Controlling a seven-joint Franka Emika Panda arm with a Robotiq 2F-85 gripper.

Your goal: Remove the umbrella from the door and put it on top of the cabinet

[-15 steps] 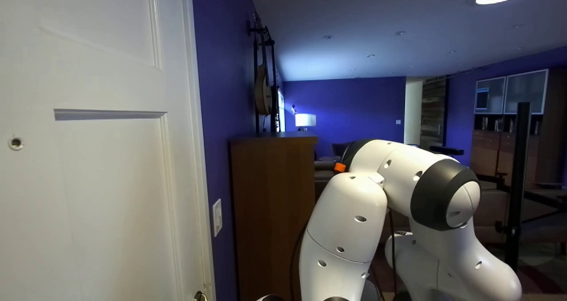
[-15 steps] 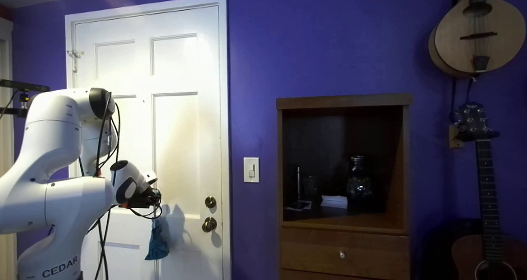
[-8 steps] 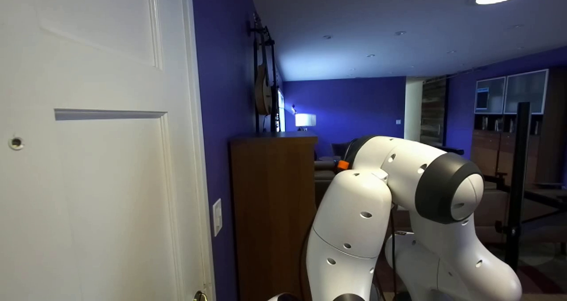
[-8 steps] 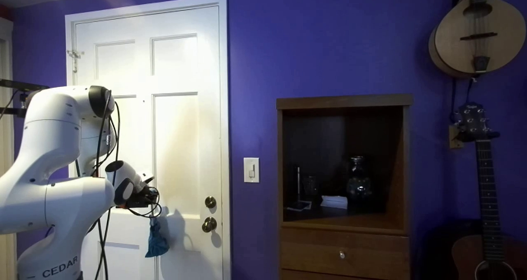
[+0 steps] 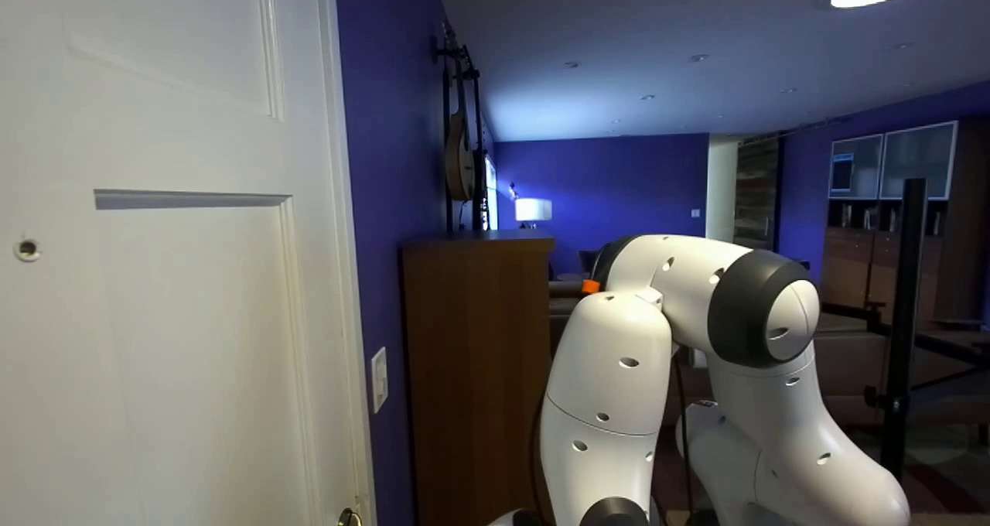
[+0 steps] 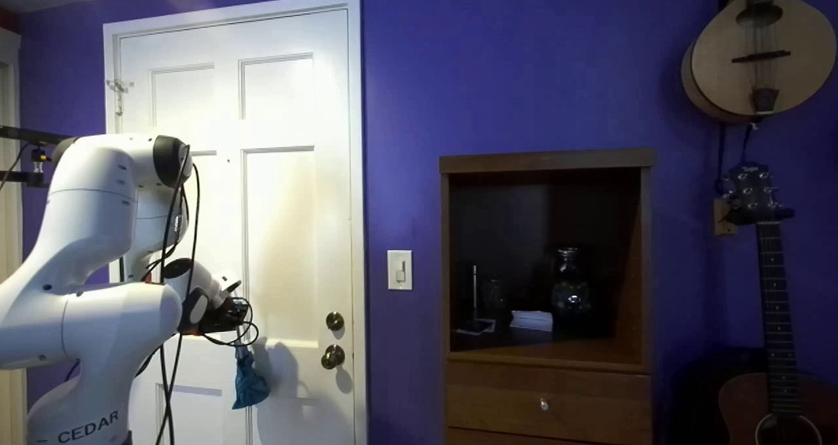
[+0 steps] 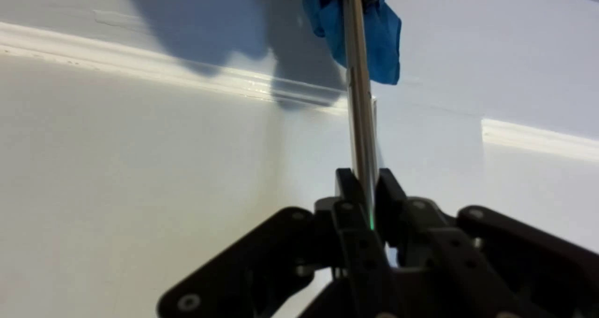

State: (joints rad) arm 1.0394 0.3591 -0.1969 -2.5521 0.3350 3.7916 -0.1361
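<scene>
One umbrella (image 7: pixel 358 89) pinched in my claw (image 7: pixel 367 187), so I'm guessing removal step; next I gotta clear the door (image 6: pixel 278 235), then rise above the cabinet (image 6: pixel 546 162).

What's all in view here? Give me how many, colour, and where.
Umbrella: one, blue with silvery shaft, before the door.
Door: one, white, in the purple wall.
Round knobs: two, brassy, on the door.
Light switch: one, white, beside the door.
Cabinet: one, brown, by the wall.
Vase: one, dark, inside the cabinet.
Folded card: one, white, near the vase.
Stringed instruments: at least two, brownish, beyond the cabinet.
Lamp: one, white, across the room.
Shelf unit: one, brown, across the room.
Robot arm: one, white, in both exterior views.
Gripper: one, black, closed on the umbrella's shaft.
</scene>
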